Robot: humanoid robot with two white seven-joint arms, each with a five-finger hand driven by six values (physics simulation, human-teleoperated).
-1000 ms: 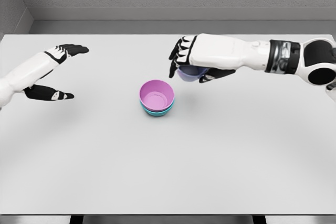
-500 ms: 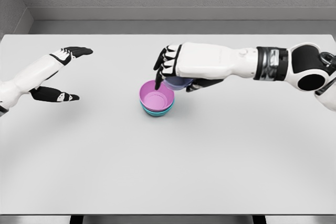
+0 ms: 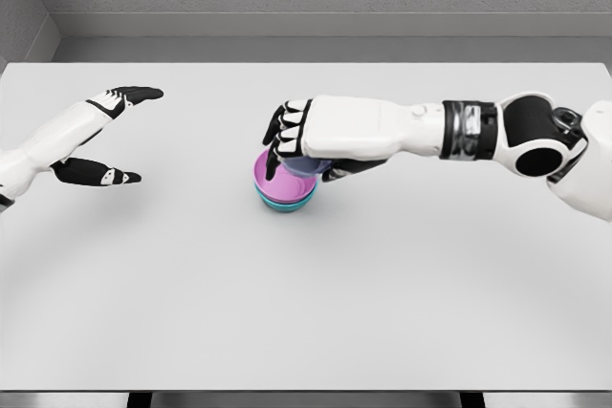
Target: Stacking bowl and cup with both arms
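Right hand [image 3: 292, 145] is gripping the purple cup [image 3: 308, 167] from above, fingers curled round its rim, directly over the pink bowl [image 3: 273, 177] that is nesting in the teal bowl [image 3: 285, 201] mid-table. Left hand [image 3: 103, 136] is resting spread, well apart.

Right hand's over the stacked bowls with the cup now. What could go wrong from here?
1. The right hand covers most of the purple cup, so its alignment over the pink bowl cannot be checked; released off-centre, it may tip out.
2. The fingers hang over the pink bowl's rim and could nudge the stack, which rests loose on the teal bowl.
3. The left hand is open, far off, not steadying anything.
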